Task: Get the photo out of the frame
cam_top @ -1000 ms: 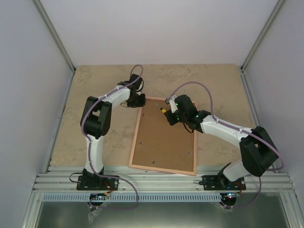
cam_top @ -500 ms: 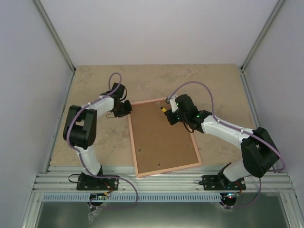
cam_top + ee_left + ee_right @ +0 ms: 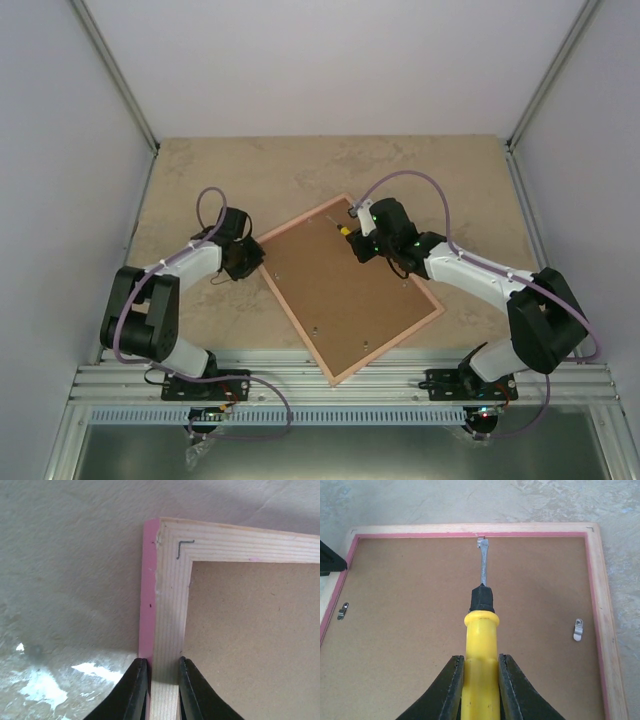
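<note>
The frame (image 3: pixel 295 322) lies face down and skewed on the table, with tan wood rails, a pink outer edge and the brown backing board (image 3: pixel 350 290) uppermost. The photo is hidden under the board. My left gripper (image 3: pixel 252 262) is shut on the frame's rail (image 3: pixel 170 605) close to its left corner, one finger on the pink outer side and one on the board side. My right gripper (image 3: pixel 358 240) is shut on a yellow-handled screwdriver (image 3: pixel 481 640). The screwdriver's blade tip hovers over the board beside a metal tab (image 3: pixel 482 543) at the far rail (image 3: pixel 420 529).
More metal tabs hold the board, along its left, near and right (image 3: pixel 577 629) sides. The beige table (image 3: pixel 200 180) is walled on three sides. The aluminium rail with the arm bases (image 3: pixel 340 385) runs along the near edge.
My left gripper has pulled its frame corner left and toward me, swinging the frame counter-clockwise on the table. My right gripper and the screwdriver have stayed in place.
</note>
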You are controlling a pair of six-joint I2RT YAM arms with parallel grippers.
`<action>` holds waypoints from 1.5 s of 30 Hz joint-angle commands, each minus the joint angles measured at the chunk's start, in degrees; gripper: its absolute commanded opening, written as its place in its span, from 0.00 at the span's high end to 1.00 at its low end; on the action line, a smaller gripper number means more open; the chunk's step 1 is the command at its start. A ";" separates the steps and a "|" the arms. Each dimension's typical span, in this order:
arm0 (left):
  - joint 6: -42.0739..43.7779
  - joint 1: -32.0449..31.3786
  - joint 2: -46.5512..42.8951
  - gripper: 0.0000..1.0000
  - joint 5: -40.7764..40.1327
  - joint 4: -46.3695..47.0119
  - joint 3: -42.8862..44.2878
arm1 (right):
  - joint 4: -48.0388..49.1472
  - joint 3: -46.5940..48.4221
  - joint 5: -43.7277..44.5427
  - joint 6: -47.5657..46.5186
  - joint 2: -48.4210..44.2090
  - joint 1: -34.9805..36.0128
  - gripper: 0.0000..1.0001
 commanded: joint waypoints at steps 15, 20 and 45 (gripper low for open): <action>18.67 0.29 3.32 0.37 -7.36 -9.06 14.86 | 2.75 -0.90 -2.62 -4.51 -1.27 -2.06 1.00; 31.65 -2.23 7.58 0.31 -5.13 -8.66 22.73 | 2.63 -1.05 -3.19 -5.39 -1.15 -2.36 1.00; 55.46 -8.78 34.47 0.35 -3.99 -13.11 44.69 | 1.68 -1.54 -4.88 -6.23 -0.86 -2.55 1.00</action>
